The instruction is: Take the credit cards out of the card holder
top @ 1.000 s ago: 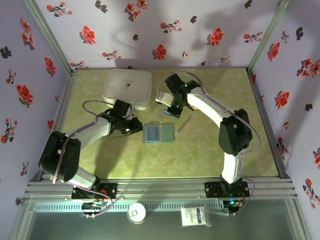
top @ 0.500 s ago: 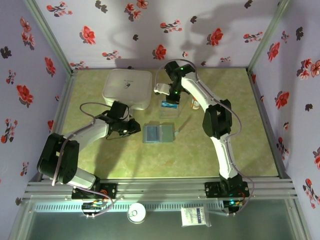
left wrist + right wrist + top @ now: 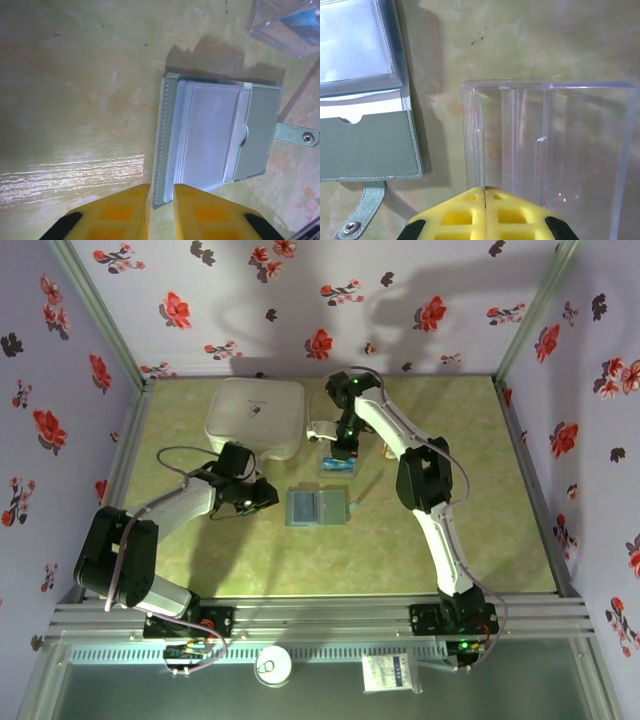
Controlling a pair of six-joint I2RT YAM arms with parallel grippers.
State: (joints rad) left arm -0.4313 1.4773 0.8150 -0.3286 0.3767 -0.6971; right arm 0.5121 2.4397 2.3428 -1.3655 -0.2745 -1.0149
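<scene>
Card holder (image 3: 318, 507) lies open mid-counter (image 3: 450, 540), strap on its right. My left end effector (image 3: 160, 197), fingers a slit apart, sits at its left edge. My right end effector (image 3: 485, 192) is pressed together at the near wall of the clear tray (image 3: 471, 130), with a blue credit card (image 3: 337, 467) inside. Bare counter lies right of the holder.

A large white box (image 3: 255, 416) with rounded corners lies flat at the far left of the pale green, marbled table (image 3: 300, 560). A clear plastic tray (image 3: 560, 145) stands on it near the box's near right corner. Walls (image 3: 250, 310) with red and dark flowers close three sides. Below the metal rail (image 3: 320, 615) lie a round white object (image 3: 270, 667) and a small packet (image 3: 390, 673).
</scene>
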